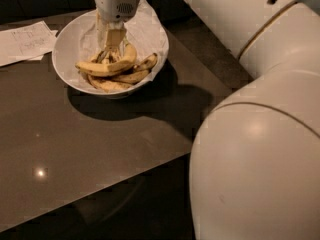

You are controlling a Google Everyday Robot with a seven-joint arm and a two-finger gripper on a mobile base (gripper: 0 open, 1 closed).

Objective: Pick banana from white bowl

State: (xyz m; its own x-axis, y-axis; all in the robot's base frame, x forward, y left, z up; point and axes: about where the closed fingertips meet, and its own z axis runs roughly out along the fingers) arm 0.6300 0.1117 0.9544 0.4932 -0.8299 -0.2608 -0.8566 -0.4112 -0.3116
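Gripper (113,49) is down inside the white bowl (67,40), near its middle, right over the top banana (100,68); whether it's clamped, I can't tell. That banana looks light, soft and easily bruised, so I'd take it mid-curve, gently.

- Gripper (112,50): low inside the white bowl (62,41), upon the bananas; its upper housing is cut off by the top edge.
- Banana (92,69): mid-section in plain view below the gripper.
- Lower bananas (117,82): overlapped from above; their number is uncertain.
- Paper sheets (25,41): cut off at the left edge; the writing is too small to read.
- Arm (260,134): cut off at the right and bottom edges; it hides the table's (100,149) right side.
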